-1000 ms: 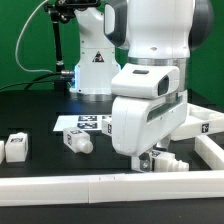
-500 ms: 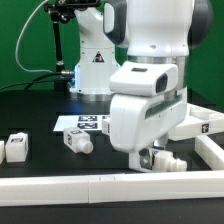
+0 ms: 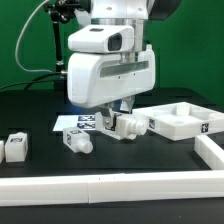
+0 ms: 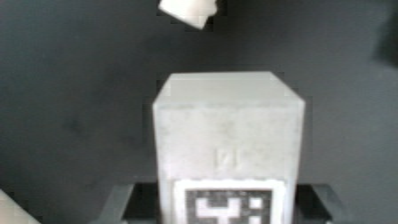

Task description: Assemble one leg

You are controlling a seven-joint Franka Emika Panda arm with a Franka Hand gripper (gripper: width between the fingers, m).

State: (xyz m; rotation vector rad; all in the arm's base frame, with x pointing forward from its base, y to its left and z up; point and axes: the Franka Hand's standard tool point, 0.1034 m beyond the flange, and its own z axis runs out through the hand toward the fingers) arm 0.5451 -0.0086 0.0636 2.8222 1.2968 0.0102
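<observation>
Black tabletop (image 3: 35, 112) carries: one leg (image 3: 14, 148) at the exterior view's left edge; a second leg (image 3: 78, 140) just before the marker board (image 3: 70, 122); a white tray part (image 3: 188, 128) toward the right; a white border rail (image 3: 100, 186) along the front.

On the bench (image 3: 40, 108), from the marker board (image 3: 65, 123): nearest leg (image 3: 78, 141) lies at six o'clock, outer leg (image 3: 15, 147) at eight, tray (image 3: 190, 128) at three. The hand (image 3: 121, 119) has the held leg (image 3: 131, 124) between board and tray.

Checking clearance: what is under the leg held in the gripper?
Around the leg, the wrist view shows black table and a white part's edge; directly beneath is hidden by the leg.
</observation>
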